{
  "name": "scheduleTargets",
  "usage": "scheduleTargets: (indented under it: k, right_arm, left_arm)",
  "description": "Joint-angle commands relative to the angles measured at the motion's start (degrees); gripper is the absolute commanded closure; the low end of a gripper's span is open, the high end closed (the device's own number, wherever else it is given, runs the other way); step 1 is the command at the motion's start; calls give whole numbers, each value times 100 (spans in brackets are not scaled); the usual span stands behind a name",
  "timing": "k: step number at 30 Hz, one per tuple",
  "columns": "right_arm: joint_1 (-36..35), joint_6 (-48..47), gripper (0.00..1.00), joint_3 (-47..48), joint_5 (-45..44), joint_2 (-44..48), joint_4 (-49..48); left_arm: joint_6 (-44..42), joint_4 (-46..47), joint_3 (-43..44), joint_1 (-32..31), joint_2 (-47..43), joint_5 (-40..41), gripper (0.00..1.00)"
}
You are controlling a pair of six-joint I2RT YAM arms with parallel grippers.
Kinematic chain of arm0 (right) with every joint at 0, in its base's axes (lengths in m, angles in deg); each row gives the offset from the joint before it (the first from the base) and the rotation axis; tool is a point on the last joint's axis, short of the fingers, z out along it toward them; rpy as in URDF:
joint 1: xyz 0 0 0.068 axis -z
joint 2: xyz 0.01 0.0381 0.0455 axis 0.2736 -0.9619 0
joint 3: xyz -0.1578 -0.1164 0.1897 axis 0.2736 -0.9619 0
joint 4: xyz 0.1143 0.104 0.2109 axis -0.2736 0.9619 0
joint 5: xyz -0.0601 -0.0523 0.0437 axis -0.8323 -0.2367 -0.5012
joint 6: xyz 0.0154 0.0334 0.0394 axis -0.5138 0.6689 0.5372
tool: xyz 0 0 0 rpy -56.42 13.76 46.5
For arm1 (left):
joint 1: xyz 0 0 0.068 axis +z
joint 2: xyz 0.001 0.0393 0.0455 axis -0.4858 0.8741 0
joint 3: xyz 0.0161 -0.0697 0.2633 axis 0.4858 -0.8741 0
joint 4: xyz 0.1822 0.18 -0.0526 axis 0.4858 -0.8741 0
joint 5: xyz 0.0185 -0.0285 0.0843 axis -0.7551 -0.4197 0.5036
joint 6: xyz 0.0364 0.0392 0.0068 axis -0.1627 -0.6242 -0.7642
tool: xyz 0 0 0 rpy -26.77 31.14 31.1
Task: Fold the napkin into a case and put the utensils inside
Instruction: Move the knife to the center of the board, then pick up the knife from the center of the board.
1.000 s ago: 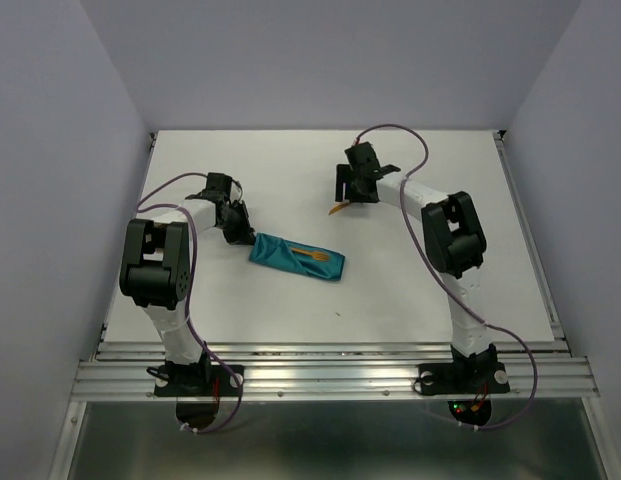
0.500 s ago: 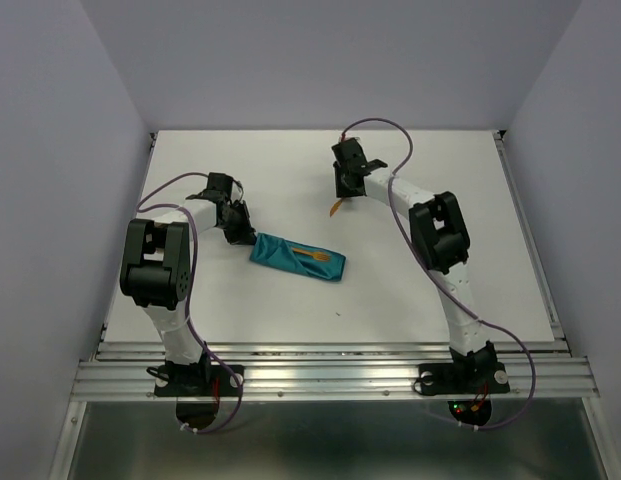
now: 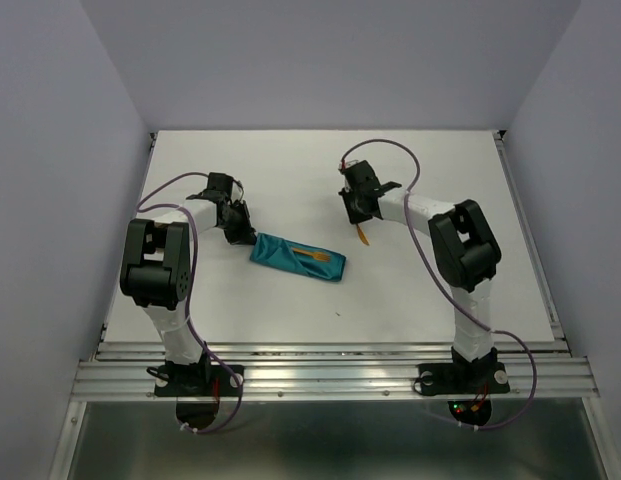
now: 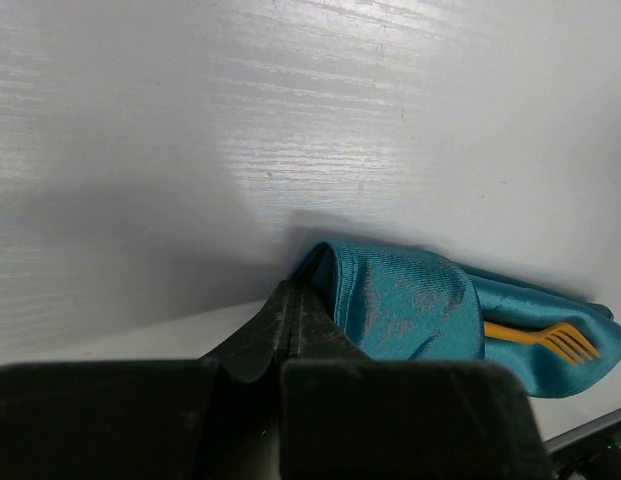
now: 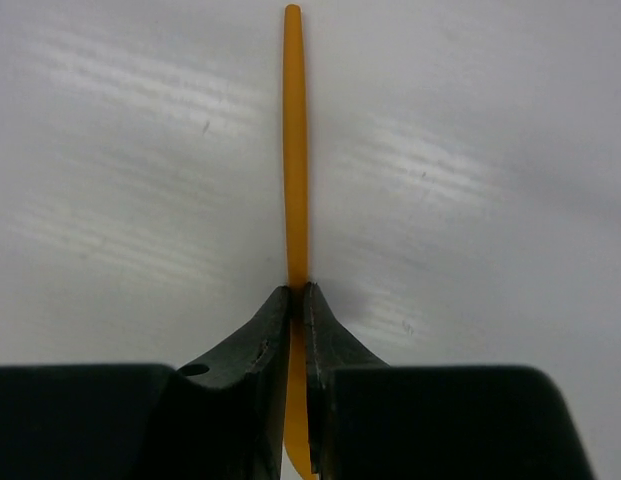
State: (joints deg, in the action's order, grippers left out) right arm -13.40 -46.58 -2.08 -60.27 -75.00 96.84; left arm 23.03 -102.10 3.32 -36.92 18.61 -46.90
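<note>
Table [image 3: 440,300]: white and flat, it carries all the things.
Case [image 3: 290,258]: a narrow teal pouch of folded cloth. It lies flat, a little left of the table's middle. Its long side runs from left to right, and the right end is turned slightly toward the near edge.
Case, left wrist view [image 4: 420,310]: the end close to the camera rises in a soft hump, and the rest lies low on the table.
Fork [image 3: 312,256]: orange, it lies in the right half of the case. Its tines [image 4: 565,343] show against the teal cloth, and the handle goes under a fold.
Left gripper [image 3: 242,233]: it is at the left end of the case, low over the table. The fingers [image 4: 280,320] are pressed together and pinch the raised edge of the cloth at their tips.
Utensil [image 3: 364,236]: a thin orange piece, right of the table's middle. It is beyond the right end of the case and apart from it. I cannot tell whether it touches the table.
Utensil, right wrist view [image 5: 293,150]: seen on its edge, it is a straight slim strip that points away from the camera.
Right gripper [image 3: 360,220]: it is closed tightly on the utensil. The fingers [image 5: 265,325] hold it from both sides, and most of its length sticks out past the tips.
</note>
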Motion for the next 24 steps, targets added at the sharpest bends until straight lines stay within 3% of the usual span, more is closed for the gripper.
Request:
scheduleTargets:
  k: [1, 10, 19, 24]
  right_arm:
    - [-34, -801, 86, -981, 820, 588, 523]
    - [-34, -776, 66, -1757, 575, 1407, 480]
    - [-236, -714, 65, -1932, 363, 1108, 244]
    - [-236, -784, 75, -2021, 311, 1091, -328]
  left_arm:
    - [-102, -43, -38, -49, -34, -42, 99]
    - [-49, -34, -20, -49, -7, -42, 99]
    - [-67, -104, 15, -49, -78, 37, 99]
    - [-58, -113, -38, -49, -122, 46, 99]
